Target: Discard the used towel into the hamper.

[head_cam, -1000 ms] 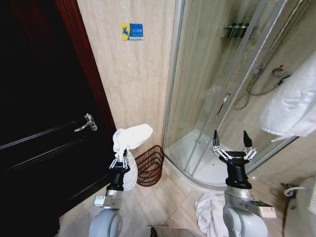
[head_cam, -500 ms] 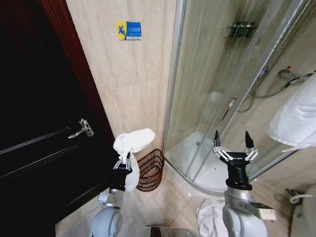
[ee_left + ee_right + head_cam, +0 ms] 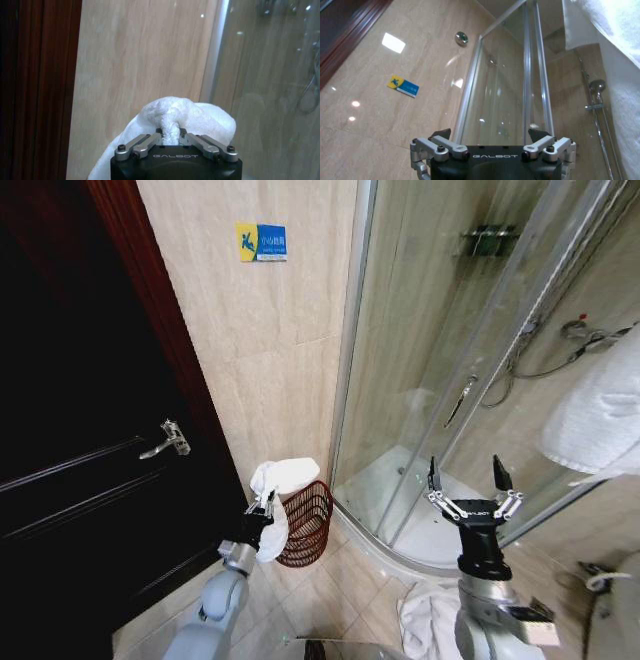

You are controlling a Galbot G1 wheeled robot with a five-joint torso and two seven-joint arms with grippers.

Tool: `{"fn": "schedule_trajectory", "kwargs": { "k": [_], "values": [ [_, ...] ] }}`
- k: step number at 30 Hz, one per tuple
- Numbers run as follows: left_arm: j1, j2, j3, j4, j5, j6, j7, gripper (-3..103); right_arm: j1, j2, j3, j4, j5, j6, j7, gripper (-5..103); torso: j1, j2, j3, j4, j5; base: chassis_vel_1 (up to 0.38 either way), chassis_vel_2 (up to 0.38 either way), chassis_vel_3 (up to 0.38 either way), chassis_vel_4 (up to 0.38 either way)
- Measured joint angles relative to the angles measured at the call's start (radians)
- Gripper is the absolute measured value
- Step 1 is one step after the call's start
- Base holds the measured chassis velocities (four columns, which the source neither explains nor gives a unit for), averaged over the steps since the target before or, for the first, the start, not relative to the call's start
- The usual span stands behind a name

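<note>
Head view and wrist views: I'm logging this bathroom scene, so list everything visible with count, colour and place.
Towel: one, white, in the left gripper, above the hamper's near rim.
Hamper: one, reddish-brown, floor by the wall.
Door: one, dark, left.
Sign: one, blue-yellow, on the wall.
Shower enclosure: one, glass, right.
Hanging towel: one, white, far right.
Floor towel: one, white, by the shower.
Left gripper: shut on the towel.
Right gripper: open, raised, empty.

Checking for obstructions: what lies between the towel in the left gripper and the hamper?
Nothing: in the head view the towel, clamped in the left gripper, hangs right against the hamper rim.
</note>
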Motion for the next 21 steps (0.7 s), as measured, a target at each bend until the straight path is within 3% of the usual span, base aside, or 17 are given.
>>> {"fn": "schedule_trajectory", "kwargs": {
  "k": [3, 9, 21],
  "values": [
    [-0.077, 0.026, 0.043, 0.136, -0.042, 0.006, 0.004, 8, -0.012, 0.000, -0.014, 0.057, -0.052, -0.047, 0.010, 100, 0.000, 0.000, 0.000, 0.0002, 0.0001, 0.000, 0.000, 0.000, 0.000],
    [-0.147, 0.038, 0.093, 0.275, -0.055, 0.002, 0.003, 8, -0.021, 0.000, -0.020, 0.110, -0.089, -0.113, 0.015, 100, 0.000, 0.000, 0.000, 0.0004, 0.0001, 0.000, 0.000, 0.000, 0.000],
    [-0.360, 0.082, 0.265, 0.486, -0.152, 0.005, -0.019, 8, -0.008, 0.000, -0.009, 0.113, -0.067, -0.124, 0.013, 100, 0.000, 0.000, 0.000, 0.0002, 0.0003, 0.000, 0.000, 0.000, 0.000]
  ]
}}
